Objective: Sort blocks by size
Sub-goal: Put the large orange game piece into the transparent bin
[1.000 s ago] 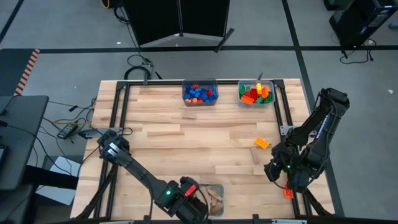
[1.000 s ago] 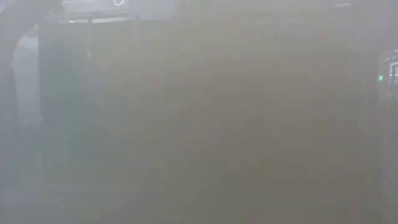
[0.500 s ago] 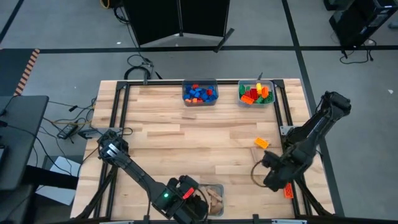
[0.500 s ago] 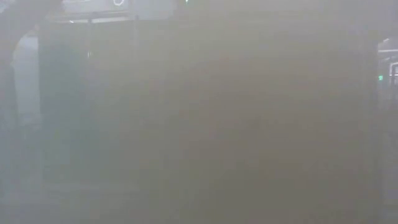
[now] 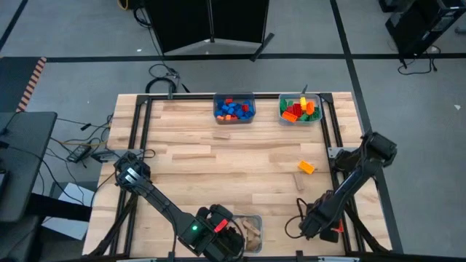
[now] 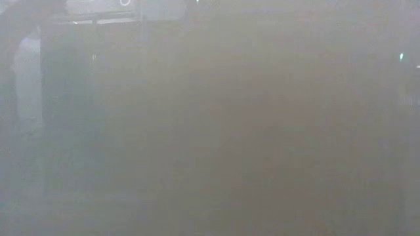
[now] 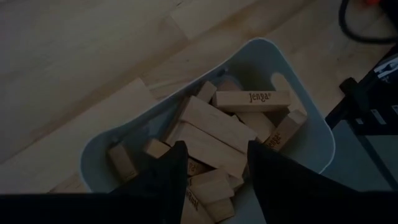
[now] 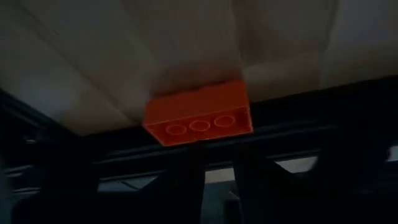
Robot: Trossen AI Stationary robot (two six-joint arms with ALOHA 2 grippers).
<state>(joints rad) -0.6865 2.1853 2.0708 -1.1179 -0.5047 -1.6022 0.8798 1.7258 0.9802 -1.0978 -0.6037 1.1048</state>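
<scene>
Swinging toward the counter's (image 5: 218, 164) near-right corner, right tool (image 8: 214, 163) hangs nearly closed, empty, beside an orange brick (image 8: 199, 114); left tool (image 7: 214, 163) hovers part-open over wooden blocks (image 7: 214, 127).

The low view is all grey haze; I can make out nothing on the table in it. From above, my left gripper (image 5: 231, 240) sits at the near edge, partly cut off by the frame, its fingers hidden under the wrist. The bin (image 5: 256, 234) beside it is half covered by that arm. My right gripper (image 5: 309, 227) is hidden beneath its own arm. The orange brick (image 5: 336, 231) there shows only as a sliver. The far bins' (image 5: 252, 115) bricks are too small to count.
</scene>
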